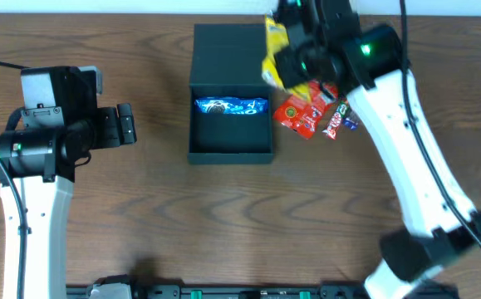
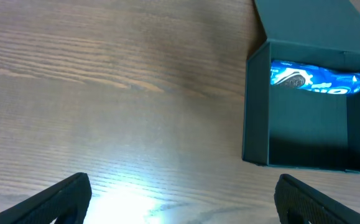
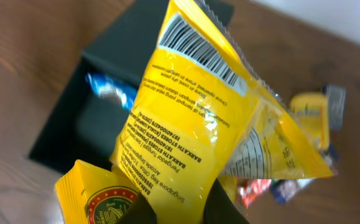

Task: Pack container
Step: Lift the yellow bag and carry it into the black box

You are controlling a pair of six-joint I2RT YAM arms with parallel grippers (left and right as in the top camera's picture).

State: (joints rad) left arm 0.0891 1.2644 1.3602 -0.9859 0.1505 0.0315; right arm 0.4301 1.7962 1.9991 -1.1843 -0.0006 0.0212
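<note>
The black container [image 1: 232,137] stands open at the table's middle, its lid flap [image 1: 228,50] laid back on the far side. A blue snack packet [image 1: 230,106] lies inside along the back wall. My right gripper [image 1: 288,65] hovers over the box's far right corner, shut on a yellow snack packet [image 3: 211,118] that hangs between its fingers [image 3: 223,205]. In the right wrist view the container [image 3: 68,137] and the blue packet [image 3: 111,90] show below. My left gripper [image 2: 183,199] is open and holds nothing, low over bare wood to the left of the container [image 2: 310,130].
A small heap of loose snack packets lies just right of the box: red ones [image 1: 301,110] and a red-and-blue one [image 1: 338,121]. The right arm [image 1: 414,166] stretches from the front right across to the box.
</note>
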